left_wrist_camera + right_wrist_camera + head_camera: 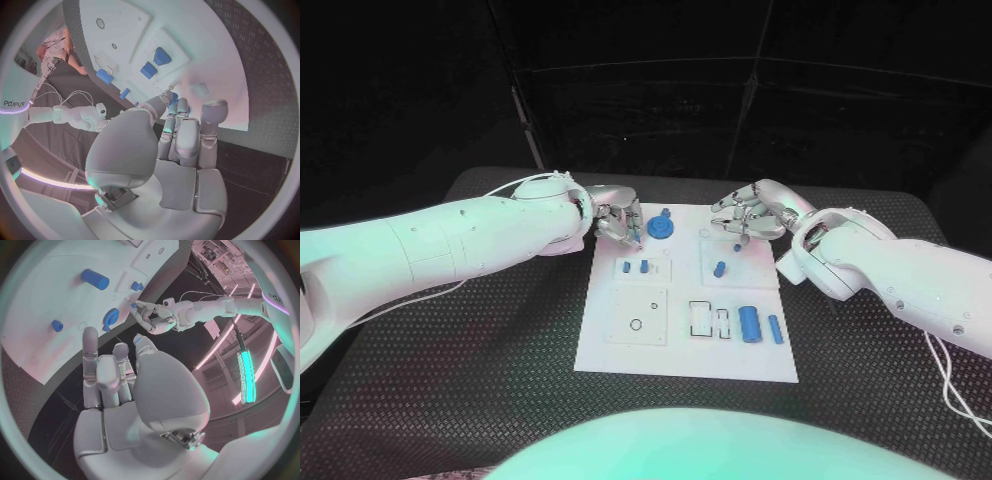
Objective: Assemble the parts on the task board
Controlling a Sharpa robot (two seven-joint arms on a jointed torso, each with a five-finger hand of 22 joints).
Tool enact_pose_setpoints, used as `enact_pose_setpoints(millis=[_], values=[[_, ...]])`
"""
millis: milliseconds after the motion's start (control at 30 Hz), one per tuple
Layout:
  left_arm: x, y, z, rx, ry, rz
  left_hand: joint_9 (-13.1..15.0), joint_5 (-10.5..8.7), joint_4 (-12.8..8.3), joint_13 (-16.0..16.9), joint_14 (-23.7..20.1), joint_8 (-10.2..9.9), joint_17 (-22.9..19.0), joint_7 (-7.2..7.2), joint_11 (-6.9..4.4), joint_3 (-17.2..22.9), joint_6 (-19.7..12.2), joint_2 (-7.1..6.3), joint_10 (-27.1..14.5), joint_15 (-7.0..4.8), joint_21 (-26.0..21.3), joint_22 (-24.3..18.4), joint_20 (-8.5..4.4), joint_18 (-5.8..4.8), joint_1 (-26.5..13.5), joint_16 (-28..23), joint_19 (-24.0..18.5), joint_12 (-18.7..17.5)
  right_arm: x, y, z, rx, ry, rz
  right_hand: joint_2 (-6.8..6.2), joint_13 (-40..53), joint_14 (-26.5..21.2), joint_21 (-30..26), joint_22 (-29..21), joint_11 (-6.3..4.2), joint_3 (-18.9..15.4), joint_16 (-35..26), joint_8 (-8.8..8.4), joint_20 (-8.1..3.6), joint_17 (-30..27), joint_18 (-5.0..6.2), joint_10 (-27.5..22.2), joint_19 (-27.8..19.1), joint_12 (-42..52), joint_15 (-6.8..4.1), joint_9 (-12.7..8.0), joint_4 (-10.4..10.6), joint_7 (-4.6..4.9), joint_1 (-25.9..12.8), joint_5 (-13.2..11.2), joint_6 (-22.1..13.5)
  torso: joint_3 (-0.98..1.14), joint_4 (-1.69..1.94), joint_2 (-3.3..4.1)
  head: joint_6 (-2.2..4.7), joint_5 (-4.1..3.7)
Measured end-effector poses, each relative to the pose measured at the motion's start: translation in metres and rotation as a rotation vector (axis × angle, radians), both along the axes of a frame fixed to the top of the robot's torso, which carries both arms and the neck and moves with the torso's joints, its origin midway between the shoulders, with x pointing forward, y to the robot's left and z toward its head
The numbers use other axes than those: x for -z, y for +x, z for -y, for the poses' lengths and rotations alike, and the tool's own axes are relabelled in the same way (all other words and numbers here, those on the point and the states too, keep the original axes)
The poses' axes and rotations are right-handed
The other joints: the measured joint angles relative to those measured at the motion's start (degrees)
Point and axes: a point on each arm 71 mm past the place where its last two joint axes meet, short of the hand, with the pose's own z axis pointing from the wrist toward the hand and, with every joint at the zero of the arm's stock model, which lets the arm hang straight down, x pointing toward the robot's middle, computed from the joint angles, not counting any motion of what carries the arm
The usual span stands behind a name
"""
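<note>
- Your task board is a white rectangular plate at the middle of the black table, with small blue parts lying on it.
- Your left hand hovers at its far left corner; I cannot tell what it holds.
- Your right hand hangs curled, empty.

A black table with a ribbed, textured top. White cables lie on it near its right edge, and another thin white cable trails across it near the left edge.
</note>
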Motion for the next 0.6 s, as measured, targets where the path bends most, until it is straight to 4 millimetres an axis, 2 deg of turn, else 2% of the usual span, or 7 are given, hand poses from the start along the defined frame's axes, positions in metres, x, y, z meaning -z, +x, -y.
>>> enact_pose_setpoints(millis=[600], values=[[0.0078, -0.0004, 0.0073, 0.014, 0.006, -0.025, 0.00, 0.00, 0.00, 0.00, 0.00, 0.00, -0.05, 0.00, -0.21, 0.00, -0.01, 0.00, 0.21, 0.00, 0.00, 0.12, 0.00, 0.00, 0.00, 0.00, 0.00, -0.38, -0.0005, -0.0009, -0.0013, -0.004, 0.002, 0.001, 0.00, -0.01, 0.00, 0.00, 0.00, 0.00, 0.00, 0.00, 0.00, 0.00, -0.01, 0.00, 0.00, 0.00, 0.00, 0.00, 0.00, 0.00, 0.00, 0.00, 0.00, 0.00, 0.01, -0.03, -0.02, -0.27, -0.03]])
